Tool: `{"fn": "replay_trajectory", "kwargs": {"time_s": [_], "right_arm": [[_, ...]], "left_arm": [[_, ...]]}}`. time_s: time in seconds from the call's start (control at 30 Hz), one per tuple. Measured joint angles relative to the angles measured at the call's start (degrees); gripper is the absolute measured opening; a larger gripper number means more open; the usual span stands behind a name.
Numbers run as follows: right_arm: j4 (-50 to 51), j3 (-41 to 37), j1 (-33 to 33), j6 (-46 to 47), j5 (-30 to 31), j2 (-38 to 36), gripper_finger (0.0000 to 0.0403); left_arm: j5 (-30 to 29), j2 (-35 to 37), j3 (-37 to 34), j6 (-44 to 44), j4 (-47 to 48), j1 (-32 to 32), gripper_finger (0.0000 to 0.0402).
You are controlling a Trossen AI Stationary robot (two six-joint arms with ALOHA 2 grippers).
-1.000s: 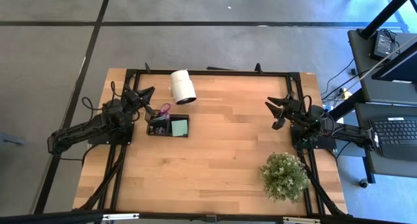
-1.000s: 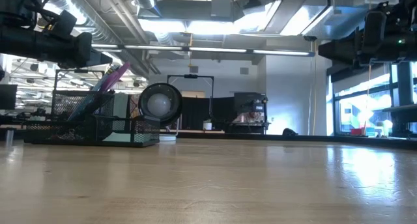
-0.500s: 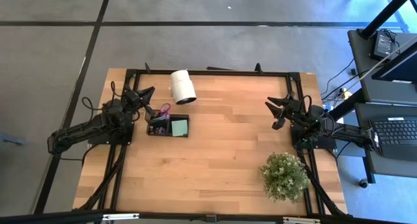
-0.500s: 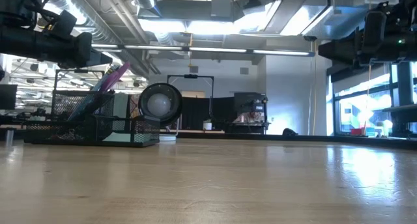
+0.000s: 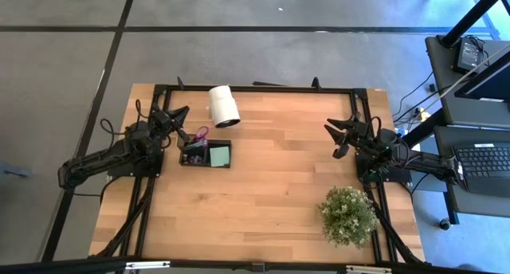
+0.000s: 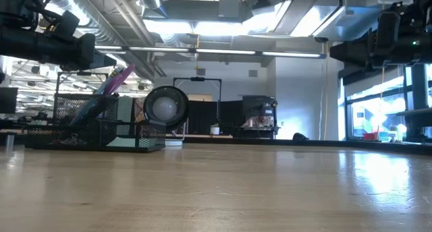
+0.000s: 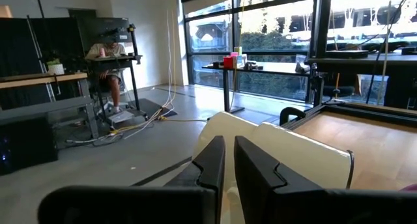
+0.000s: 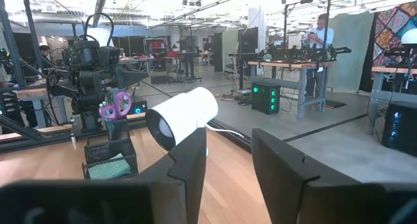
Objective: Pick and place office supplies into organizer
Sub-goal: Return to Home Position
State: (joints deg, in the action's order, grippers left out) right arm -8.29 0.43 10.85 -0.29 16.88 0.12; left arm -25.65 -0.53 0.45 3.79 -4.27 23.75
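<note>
Purple-handled scissors [image 5: 200, 135], black organizer [image 5: 205, 164]

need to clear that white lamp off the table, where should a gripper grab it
Grip the white lamp across its curved sides near the middle, probably coming straight down from above. It stands at the table's far edge, beside the organizer, its open end toward the near edge, so its round flanks are exposed from above.

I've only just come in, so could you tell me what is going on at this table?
Neither arm is handling anything. The left claw hangs nearly shut and empty beside the black organizer, which already holds the purple-handled scissors and a green sticky-note pad. The right claw waits open near the table's right edge. A white lamp stands behind the organizer.
</note>
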Motion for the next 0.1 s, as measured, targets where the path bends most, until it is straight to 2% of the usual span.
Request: {"fn": "replay_trajectory", "kwargs": {"time_s": [0.1], "right_arm": [[0.0, 0.0, 0.0, 0.0, 0.0, 0.0, 0.0126]], "left_arm": [[0.0, 0.0, 0.0, 0.0, 0.0, 0.0, 0.0031]]}}
